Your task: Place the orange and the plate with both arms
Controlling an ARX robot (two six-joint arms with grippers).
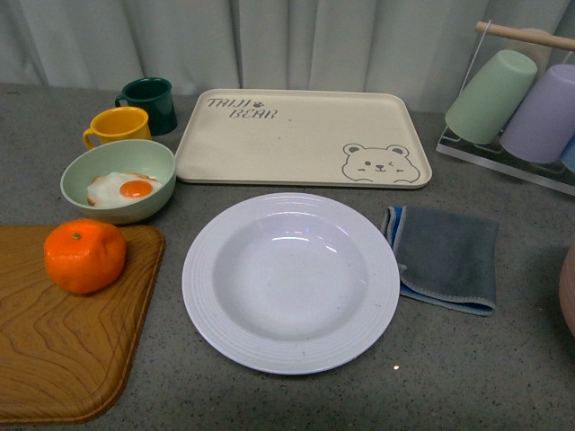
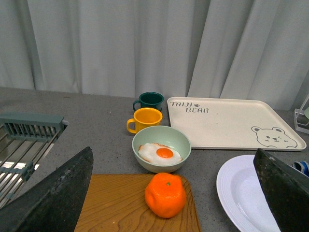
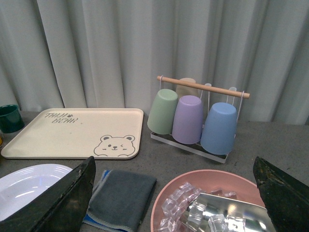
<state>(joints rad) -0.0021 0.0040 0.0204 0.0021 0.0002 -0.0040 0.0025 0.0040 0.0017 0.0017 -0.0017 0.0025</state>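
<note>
**Q:** Left wrist view: how does the left gripper point(image 2: 173, 152) stand?

**A:** Released. Its two dark fingers point(image 2: 58, 193) are spread wide apart and nothing is held between them.

**Q:** Where is the orange point(image 2: 165, 194) relative to those fingers?

**A:** It lies in the open gap between them and touches neither. It rests on the wooden board point(image 2: 116, 203), near the board's far edge. Beyond the orange, also framed by the gap, is the green bowl point(image 2: 161, 133) with the fried egg point(image 2: 160, 153). The yellow mug point(image 2: 144, 119) and the dark green mug point(image 2: 150, 100) stand farther out.

**Q:** And the plate point(image 2: 241, 188)?

**A:** It lies flat on the grey counter beside the board. One finger covers part of its rim, and the other finger is well apart from it. The plate is bare and white. The bear tray point(image 2: 231, 123) lies beyond it.

**Q:** Right wrist view: what is the state of the right gripper point(image 3: 175, 159)?

**A:** Also released. Its fingers point(image 3: 58, 203) are spread wide and hold nothing.

**Q:** What shows around these fingers?

**A:** A part of the plate shows outside one finger, close to it. Between the fingers lie the grey cloth point(image 3: 123, 198) and the pink bowl point(image 3: 193, 181), which holds ice cubes point(image 3: 186, 205). Farther ahead stands the cup rack point(image 3: 193, 113) with upturned cups.

**Q:** Does the front view show either arm?

**A:** No. It shows the orange and the plate apart, with the cloth just beside the plate.
</note>
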